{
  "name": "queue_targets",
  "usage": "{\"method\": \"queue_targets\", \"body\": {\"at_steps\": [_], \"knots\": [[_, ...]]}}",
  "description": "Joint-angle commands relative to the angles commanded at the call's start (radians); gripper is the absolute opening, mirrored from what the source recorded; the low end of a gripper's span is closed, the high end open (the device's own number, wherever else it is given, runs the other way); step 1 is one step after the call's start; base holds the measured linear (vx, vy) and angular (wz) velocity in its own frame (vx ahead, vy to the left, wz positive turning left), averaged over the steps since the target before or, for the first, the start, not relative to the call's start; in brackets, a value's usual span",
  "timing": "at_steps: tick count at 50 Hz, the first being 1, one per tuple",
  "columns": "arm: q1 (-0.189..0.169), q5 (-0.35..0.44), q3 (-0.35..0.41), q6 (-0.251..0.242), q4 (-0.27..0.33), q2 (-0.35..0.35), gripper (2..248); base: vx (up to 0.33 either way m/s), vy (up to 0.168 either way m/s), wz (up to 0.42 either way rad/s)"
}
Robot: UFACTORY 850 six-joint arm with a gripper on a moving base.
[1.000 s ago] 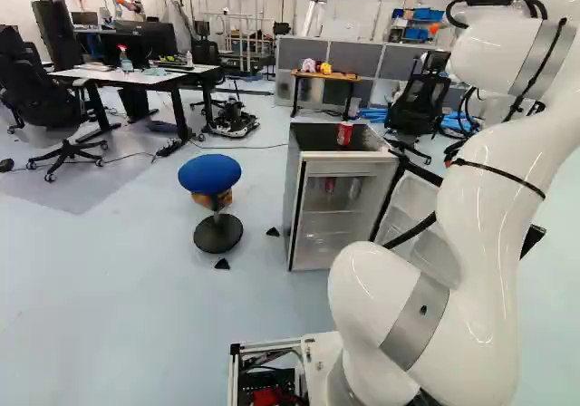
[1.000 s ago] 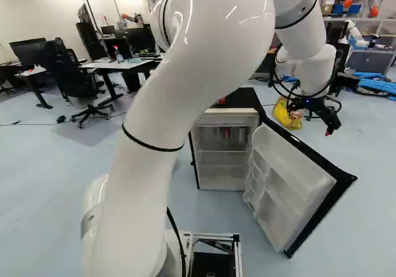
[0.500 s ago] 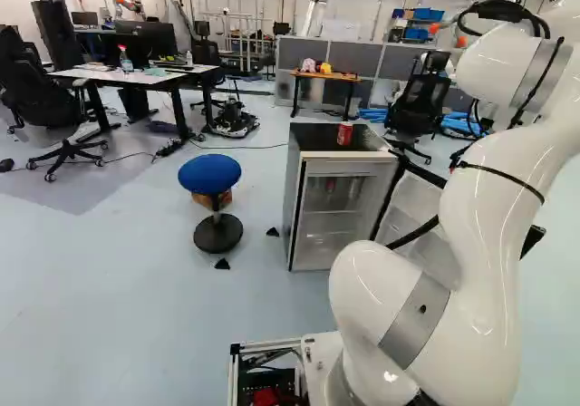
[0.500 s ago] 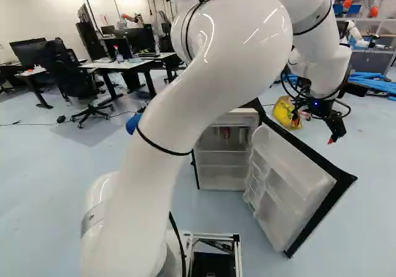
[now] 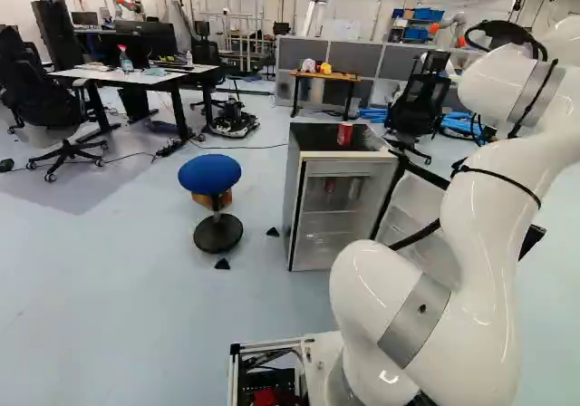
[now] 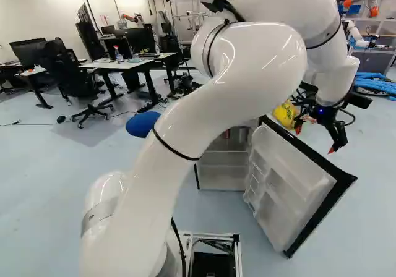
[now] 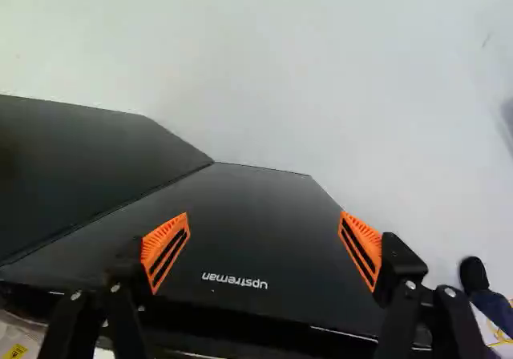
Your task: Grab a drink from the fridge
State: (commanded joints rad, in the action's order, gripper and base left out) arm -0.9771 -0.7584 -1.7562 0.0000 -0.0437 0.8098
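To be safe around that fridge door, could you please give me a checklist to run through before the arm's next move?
1. Fridge door swung wide open: ok.
2. Gripper open, with nothing gripped: ok.
3. Drink inside the fridge: ok, a red can shows on an upper level.
4. Gripper in front of the shelves: not ok, it is on the door's outer side.
5. Inner can free of its neighbour: cannot tell.
6. Can on top upright: ok.

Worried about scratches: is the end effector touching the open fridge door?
Apart: in the right base view, floor shows between the end effector and the top edge of the fridge door.
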Motion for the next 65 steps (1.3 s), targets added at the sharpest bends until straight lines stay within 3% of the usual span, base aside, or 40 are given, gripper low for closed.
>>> {"method": "queue_targets", "body": {"at_steps": [24,65], "knots": [[0.000,0.000,-0.027,0.000,0.000,0.066,247,0.000,0.000,0.000],[0.008,0.000,0.051,0.000,0.000,0.019,247,0.000,0.000,0.000]]}}
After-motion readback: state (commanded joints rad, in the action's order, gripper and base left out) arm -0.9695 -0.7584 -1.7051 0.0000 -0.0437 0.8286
